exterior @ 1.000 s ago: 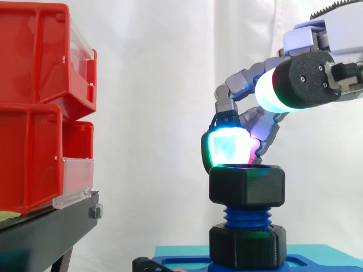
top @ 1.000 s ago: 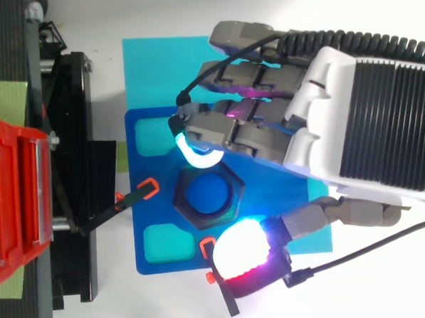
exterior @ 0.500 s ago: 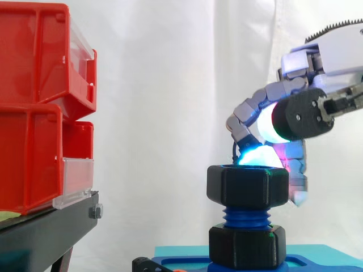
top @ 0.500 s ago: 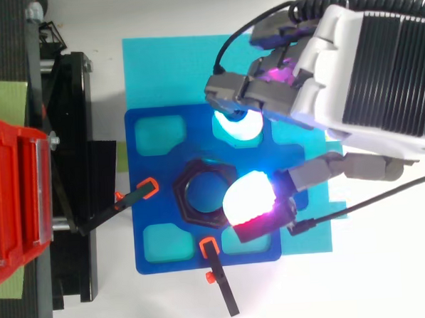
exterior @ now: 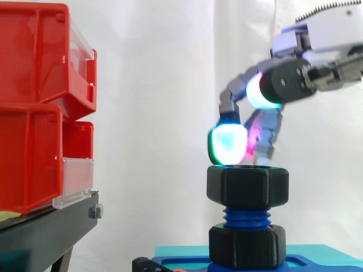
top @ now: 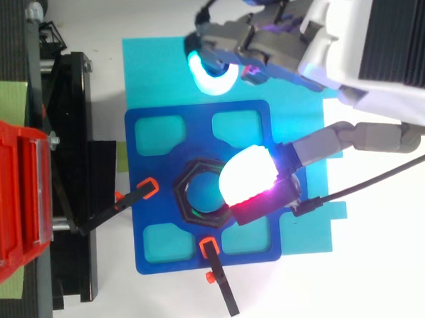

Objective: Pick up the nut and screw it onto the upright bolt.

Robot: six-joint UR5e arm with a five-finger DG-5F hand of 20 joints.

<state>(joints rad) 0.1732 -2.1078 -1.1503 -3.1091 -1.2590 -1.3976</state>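
The nut sits on the upright bolt (axis vertical), lower centre, just beneath the robot hand, which is released and grasps nothing.

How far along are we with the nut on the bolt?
Done: the nut sits threaded on the upright bolt. In hand: the robot hand hovers above it, open, one glowing pad just over the rim, not gripping. Left: blue threads show between the nut and the black hex collar below, so it likely needs more turns.
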